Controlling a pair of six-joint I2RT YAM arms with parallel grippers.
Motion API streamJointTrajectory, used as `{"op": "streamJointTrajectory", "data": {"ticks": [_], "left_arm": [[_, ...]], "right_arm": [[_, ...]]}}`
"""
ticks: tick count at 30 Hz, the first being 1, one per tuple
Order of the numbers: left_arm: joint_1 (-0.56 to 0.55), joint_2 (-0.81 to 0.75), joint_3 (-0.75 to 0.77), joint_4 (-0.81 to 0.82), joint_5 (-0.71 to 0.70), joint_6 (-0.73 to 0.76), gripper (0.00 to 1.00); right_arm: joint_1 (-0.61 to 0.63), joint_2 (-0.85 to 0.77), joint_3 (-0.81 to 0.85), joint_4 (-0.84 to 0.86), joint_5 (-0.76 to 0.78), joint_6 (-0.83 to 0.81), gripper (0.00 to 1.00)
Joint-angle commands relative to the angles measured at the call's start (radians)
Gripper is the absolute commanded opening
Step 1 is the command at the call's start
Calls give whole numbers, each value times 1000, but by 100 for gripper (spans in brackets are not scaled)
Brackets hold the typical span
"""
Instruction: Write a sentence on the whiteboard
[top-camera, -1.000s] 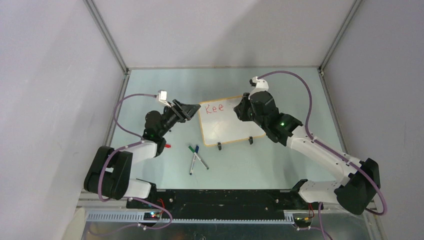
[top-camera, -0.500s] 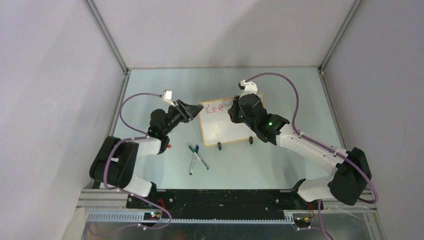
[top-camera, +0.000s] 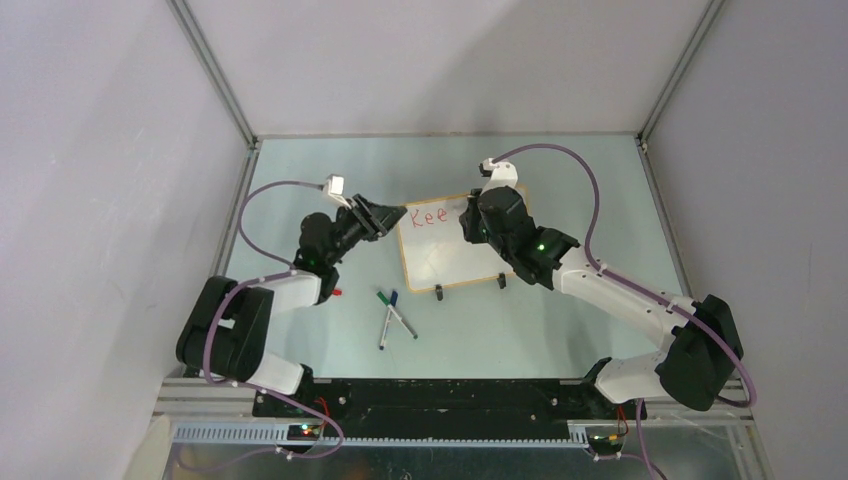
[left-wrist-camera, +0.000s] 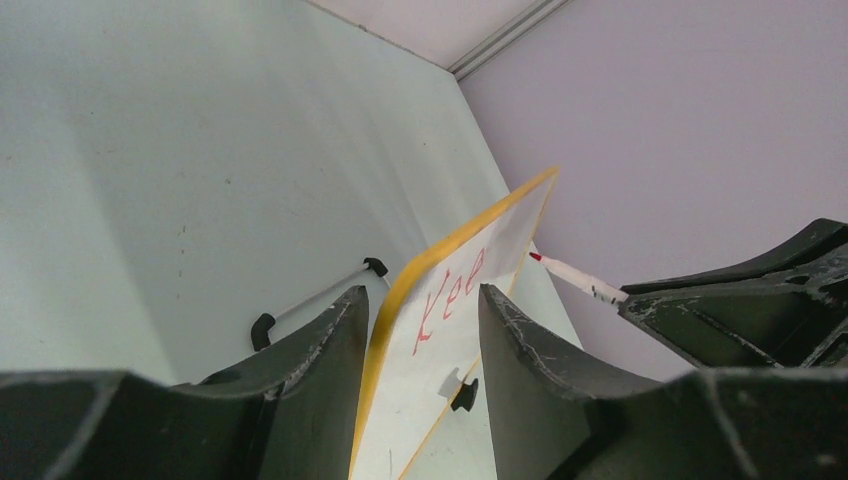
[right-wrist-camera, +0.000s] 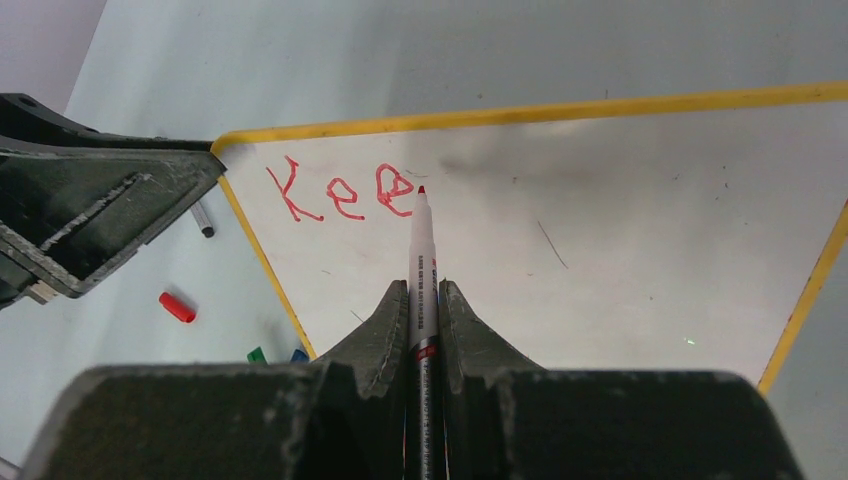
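Both arms (top-camera: 620, 292) are white tubes with chunky black joints (top-camera: 705, 350), purple cables (top-camera: 545, 148) looping off, little green LEDs (top-camera: 541, 243) and scuffed black fingers (right-wrist-camera: 375, 335).

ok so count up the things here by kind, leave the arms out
whiteboard: 1
markers: 4 (red marker in the right tool, green-capped marker, blue-capped marker, one with a black end by the left arm)
loose red cap: 1
total: 6

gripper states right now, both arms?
Left gripper: jaws straddle the whiteboard edge; clamped or not cannot be told.
Right gripper: closed on the red marker.
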Motion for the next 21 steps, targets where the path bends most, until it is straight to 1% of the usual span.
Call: {"op": "streamJointTrajectory", "data": {"ticks": [1,5,16,21], "left_arm": [[-6,-72,65,-66,-25,65,50],[-7,-79,53,-65,-41,73,50],[-6,-123,48,-141,-74,111,51],[-6,-158,49,-174,-81,116,53]], "right_arm": [[2,-19,41,46,42,-19,0],[1,-22,40,47,43,-19,0],[-27,-86,39,-4,46,-17,0],[-28,-83,39,-1,29,-23,0]]}}
